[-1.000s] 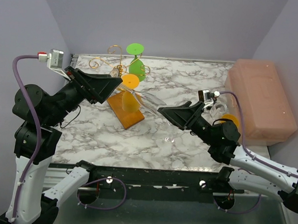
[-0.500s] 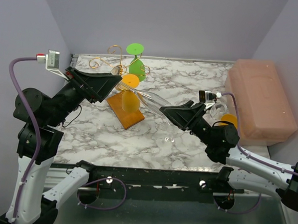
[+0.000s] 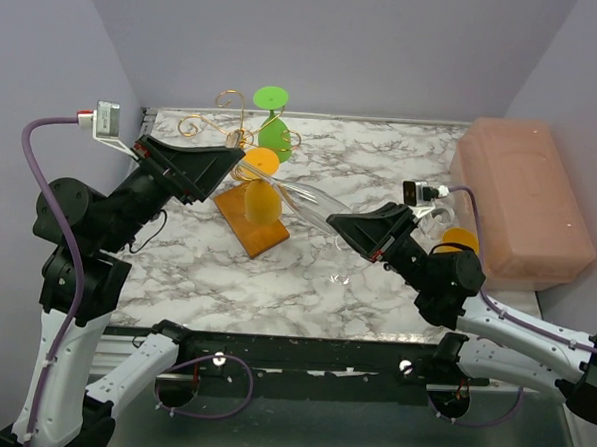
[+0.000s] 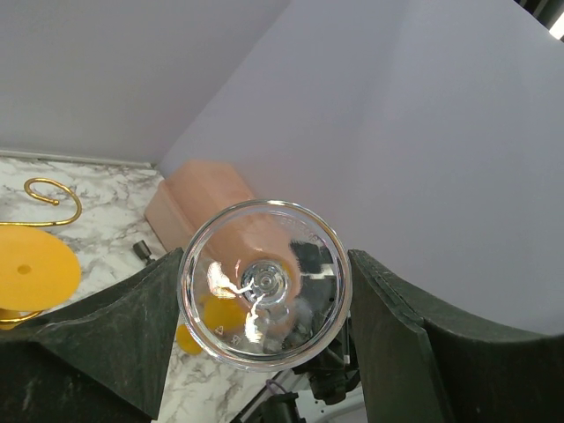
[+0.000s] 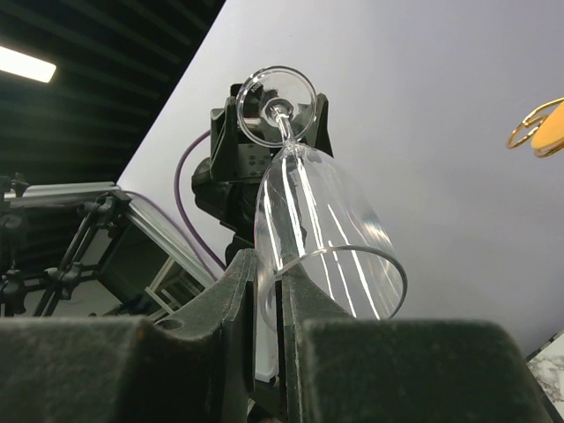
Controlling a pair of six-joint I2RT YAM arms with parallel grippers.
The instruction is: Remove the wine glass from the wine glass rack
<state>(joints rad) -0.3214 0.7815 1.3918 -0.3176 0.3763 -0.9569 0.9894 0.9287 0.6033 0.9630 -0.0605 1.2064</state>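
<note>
Between the two arms, at the centre of the top view, a clear wine glass (image 3: 305,198) lies nearly level in the air above the marble tabletop (image 3: 382,158). Its foot points toward the left of the frame and its mouth toward the right. It is off the wine glass rack (image 3: 239,137), whose gold scrolls stand at upper left over an orange-brown wooden base (image 3: 256,238). The glass hangs just right of the rack in the frame.

The right gripper (image 3: 335,223) is clamped on the bowl's rim. The right wrist view shows its fingers (image 5: 236,308) pinched together with the glass wall between them, and the bowl rising away toward the foot at upper centre.

The left gripper (image 3: 237,162) sits at the foot end with its jaws spread. In the left wrist view the round foot (image 4: 264,284) fills the gap between the fingers (image 4: 115,339) and meets both inner edges, but whether they press on it I cannot tell. Small moulded marks near the foot's lower edge are too small to read.

An orange glass (image 3: 262,204) and a green glass (image 3: 275,134) hang foot-up on the rack. A pink box (image 3: 525,195) lies along the right edge.
</note>
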